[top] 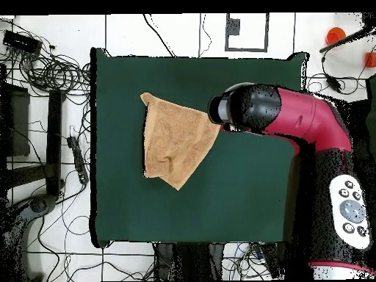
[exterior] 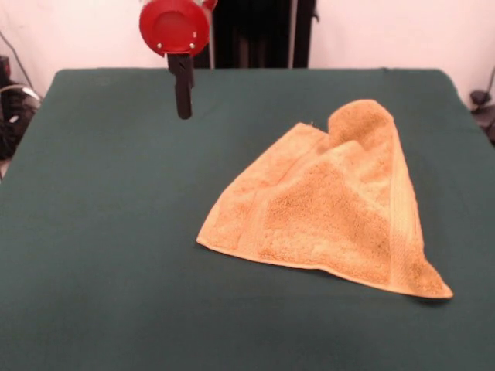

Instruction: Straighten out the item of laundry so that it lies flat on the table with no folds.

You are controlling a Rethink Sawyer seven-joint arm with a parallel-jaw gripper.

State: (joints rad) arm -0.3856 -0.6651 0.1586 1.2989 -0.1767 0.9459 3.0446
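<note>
**Lying Folded: Towel on the Green Bench, Arm Off to One Side**

Covering nearly the whole front view, the bench (exterior: pixel 116 232) is draped in plain dark green cloth and is far larger than anything on it.

Next in size is the red and black arm (top: pixel 294 117). In the overhead view it reaches in from about 4 o'clock, and its rounded head ends just beside the towel's 3 o'clock corner. In the front view only its red disc and the dark gripper (exterior: pixel 183 97) below it show, hanging at about 11 o'clock above bare green cloth, well apart from the towel. The jaws appear as one narrow dark bar there; I cannot tell whether they are together or apart.

The towel (exterior: pixel 332 209) is golden tan-orange and fluffy. In the front view it sits toward 4 o'clock from the bench's middle, in a roughly triangular heap: one part is folded over another, a rounded hump rises at its far end, and a smoother woven band runs along its right edge down to a pointed near corner. In the overhead view it lies toward 10 o'clock of the bench's middle, with a crease across it.
</note>
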